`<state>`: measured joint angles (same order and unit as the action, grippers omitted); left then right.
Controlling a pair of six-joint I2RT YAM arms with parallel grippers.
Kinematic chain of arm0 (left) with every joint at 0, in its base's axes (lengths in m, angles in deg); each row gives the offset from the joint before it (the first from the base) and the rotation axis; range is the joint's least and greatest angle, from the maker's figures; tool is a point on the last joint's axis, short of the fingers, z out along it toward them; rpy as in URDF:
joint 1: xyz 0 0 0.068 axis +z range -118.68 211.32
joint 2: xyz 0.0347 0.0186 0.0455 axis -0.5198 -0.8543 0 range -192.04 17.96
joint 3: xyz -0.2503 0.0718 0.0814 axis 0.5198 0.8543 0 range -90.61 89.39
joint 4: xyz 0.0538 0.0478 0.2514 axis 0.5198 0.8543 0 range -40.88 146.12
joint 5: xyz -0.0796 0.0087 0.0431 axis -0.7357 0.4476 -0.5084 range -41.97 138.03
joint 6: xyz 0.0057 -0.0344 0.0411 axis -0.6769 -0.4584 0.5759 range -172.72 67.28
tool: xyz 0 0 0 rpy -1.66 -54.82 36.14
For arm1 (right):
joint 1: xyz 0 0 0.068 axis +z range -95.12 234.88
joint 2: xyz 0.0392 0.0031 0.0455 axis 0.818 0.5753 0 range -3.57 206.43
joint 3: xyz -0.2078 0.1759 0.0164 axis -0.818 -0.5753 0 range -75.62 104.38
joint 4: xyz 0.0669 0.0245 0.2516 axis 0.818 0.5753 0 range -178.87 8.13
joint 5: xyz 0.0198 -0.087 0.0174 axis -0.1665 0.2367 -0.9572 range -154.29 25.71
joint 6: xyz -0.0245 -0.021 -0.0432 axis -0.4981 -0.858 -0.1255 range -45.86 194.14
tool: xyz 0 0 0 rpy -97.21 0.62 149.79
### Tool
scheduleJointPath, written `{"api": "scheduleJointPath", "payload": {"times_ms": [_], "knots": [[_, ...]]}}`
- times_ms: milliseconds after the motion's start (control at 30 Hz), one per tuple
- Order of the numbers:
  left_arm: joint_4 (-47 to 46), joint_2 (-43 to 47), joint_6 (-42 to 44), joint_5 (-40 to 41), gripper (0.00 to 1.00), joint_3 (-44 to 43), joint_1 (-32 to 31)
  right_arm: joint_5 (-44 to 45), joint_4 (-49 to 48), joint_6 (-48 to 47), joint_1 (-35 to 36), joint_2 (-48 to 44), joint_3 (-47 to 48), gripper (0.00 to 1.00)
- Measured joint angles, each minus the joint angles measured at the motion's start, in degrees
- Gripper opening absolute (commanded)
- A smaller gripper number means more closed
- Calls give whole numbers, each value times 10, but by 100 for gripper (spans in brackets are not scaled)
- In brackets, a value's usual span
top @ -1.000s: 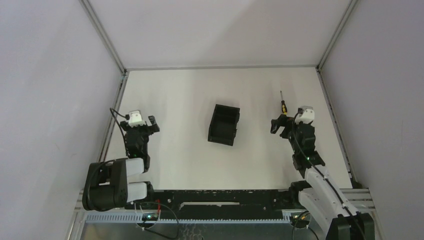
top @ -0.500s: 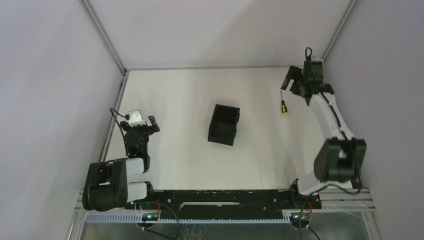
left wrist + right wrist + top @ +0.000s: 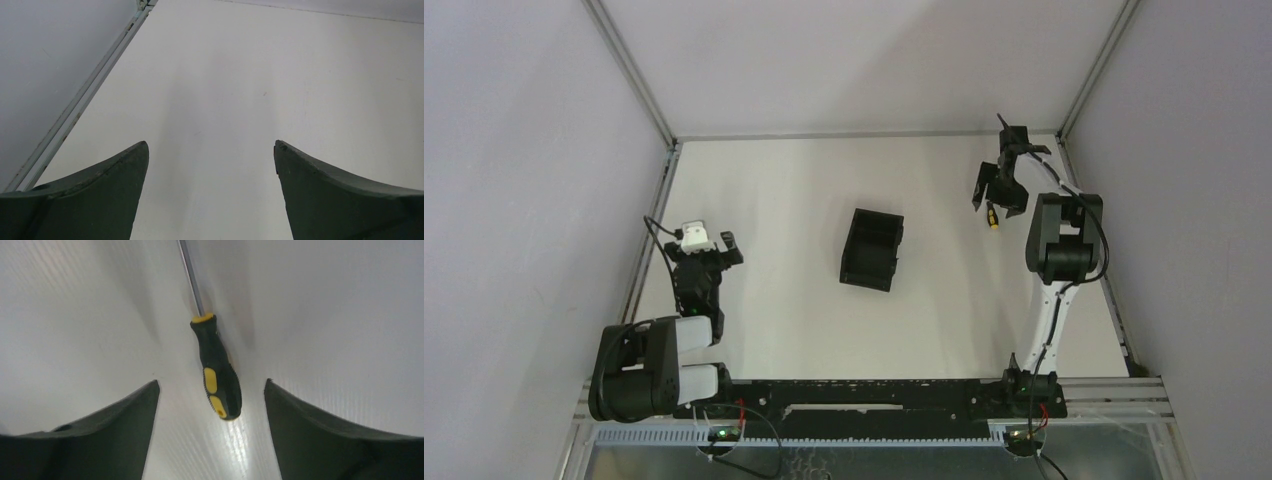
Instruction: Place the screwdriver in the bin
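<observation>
The screwdriver (image 3: 992, 215) lies on the white table at the far right. In the right wrist view its yellow-and-black handle (image 3: 218, 371) points toward me and its thin shaft (image 3: 191, 280) runs away. My right gripper (image 3: 997, 188) is open and hangs just above it. In the right wrist view the gripper (image 3: 211, 386) has a finger on each side of the handle's end without touching it. The black bin (image 3: 872, 248) stands open-topped at mid table, left of the screwdriver. My left gripper (image 3: 727, 247) is open and empty at the near left, with only bare table between its fingers (image 3: 115, 195).
Grey walls with metal frame rails (image 3: 664, 215) close in the table on the left, right and back. The right arm's elbow (image 3: 1064, 240) stands raised beside the right rail. The arm bases and a black rail (image 3: 864, 395) line the near edge.
My right arm has swung from near the handle out to the far right corner, then back down over the screwdriver. The screwdriver, bin and left arm have not moved.
</observation>
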<state>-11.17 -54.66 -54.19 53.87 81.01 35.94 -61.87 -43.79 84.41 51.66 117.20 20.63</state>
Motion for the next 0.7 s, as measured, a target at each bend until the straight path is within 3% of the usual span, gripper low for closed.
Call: {"api": "scheduleJointPath", "payload": {"times_ms": [33, 267, 400, 700], "knots": [[0, 0, 0, 0, 100, 0, 0, 1, 4, -2, -1, 11, 9, 67], [0, 0, 0, 0, 100, 0, 0, 1, 15, -3, -3, 34, 13, 39], [0, 0, 0, 0, 100, 0, 0, -2, 14, -4, -6, 34, 8, 0], [0, 0, 0, 0, 100, 0, 0, -12, 31, -2, -4, -22, -14, 0]]}}
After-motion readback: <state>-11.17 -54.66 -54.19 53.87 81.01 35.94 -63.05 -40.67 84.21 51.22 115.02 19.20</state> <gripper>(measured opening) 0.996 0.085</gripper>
